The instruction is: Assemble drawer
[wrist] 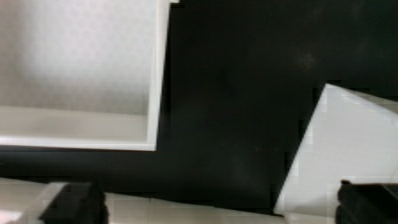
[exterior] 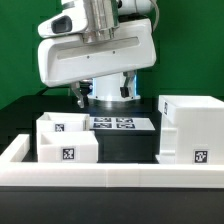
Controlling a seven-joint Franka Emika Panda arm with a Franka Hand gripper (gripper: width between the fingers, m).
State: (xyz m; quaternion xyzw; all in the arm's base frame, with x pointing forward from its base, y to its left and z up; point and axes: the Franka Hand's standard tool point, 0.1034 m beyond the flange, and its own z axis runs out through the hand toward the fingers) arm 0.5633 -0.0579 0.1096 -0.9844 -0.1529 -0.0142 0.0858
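The large white cube-shaped housing [exterior: 188, 128] stands at the exterior view's right, a tag on its front. Two small open-top boxes stand together at the left, one behind [exterior: 58, 123] and one in front [exterior: 68, 150], each tagged. My gripper [exterior: 105, 97] hangs above the table in front of the marker board, apart from all parts. In the wrist view its dark fingertips [wrist: 71, 205] stand wide apart with nothing between them, so the gripper [wrist: 222, 205] is open and empty. That view also shows one small box [wrist: 80, 70] and a face of the housing [wrist: 347, 140].
The marker board [exterior: 112, 124] lies flat on the black table between the boxes and the housing. A low white border wall [exterior: 110, 178] runs along the front and up the left side. A pale surface [wrist: 178, 195] shows between the fingers.
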